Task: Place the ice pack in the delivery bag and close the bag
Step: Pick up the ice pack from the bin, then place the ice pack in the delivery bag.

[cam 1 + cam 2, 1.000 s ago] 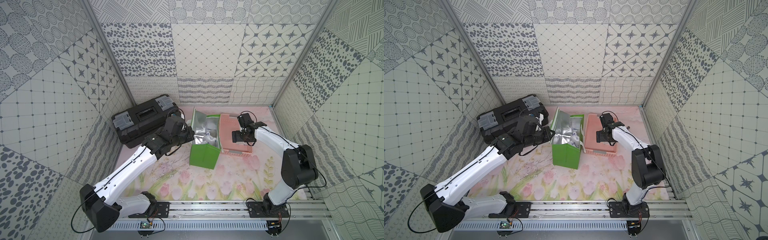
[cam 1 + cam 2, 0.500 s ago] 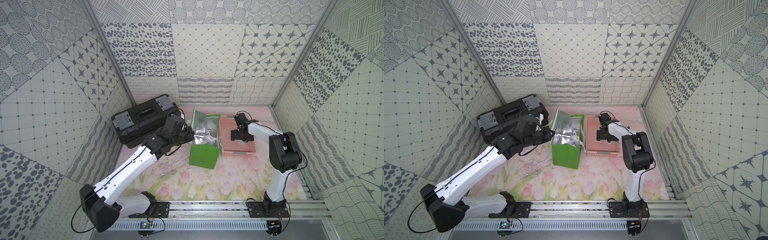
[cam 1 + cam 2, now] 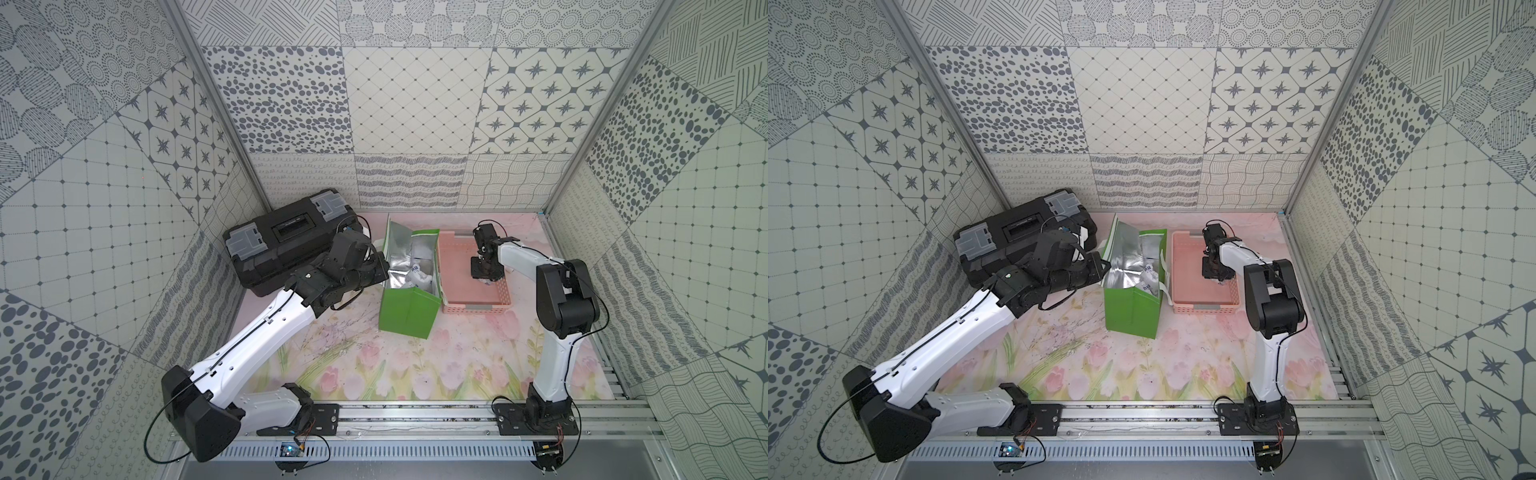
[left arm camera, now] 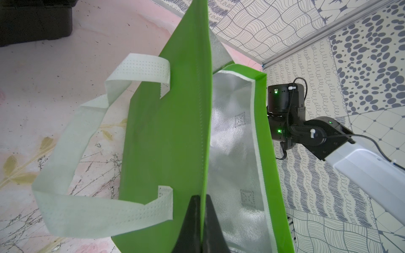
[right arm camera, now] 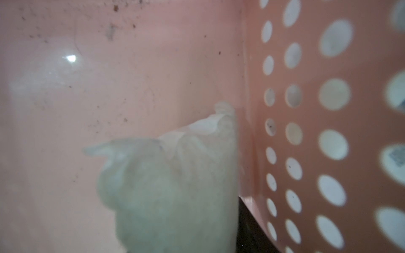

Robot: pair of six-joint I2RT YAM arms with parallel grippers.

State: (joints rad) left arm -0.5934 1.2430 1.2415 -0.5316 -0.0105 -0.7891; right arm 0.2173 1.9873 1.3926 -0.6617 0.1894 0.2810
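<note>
left fingers (image 4: 192, 219): clamped on delivery bag (image 4: 166, 131) wall
right fingers (image 5: 244, 232): in pink basket (image 3: 478, 308), beside ice pack (image 5: 175, 186); grip unclear

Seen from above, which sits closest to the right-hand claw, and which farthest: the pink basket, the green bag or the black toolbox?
1. the pink basket: the right gripper is down inside it.
2. the delivery bag: right beside the basket, toward the middle.
3. the black toolbox: beyond the bag, on the left arm's side.
</note>
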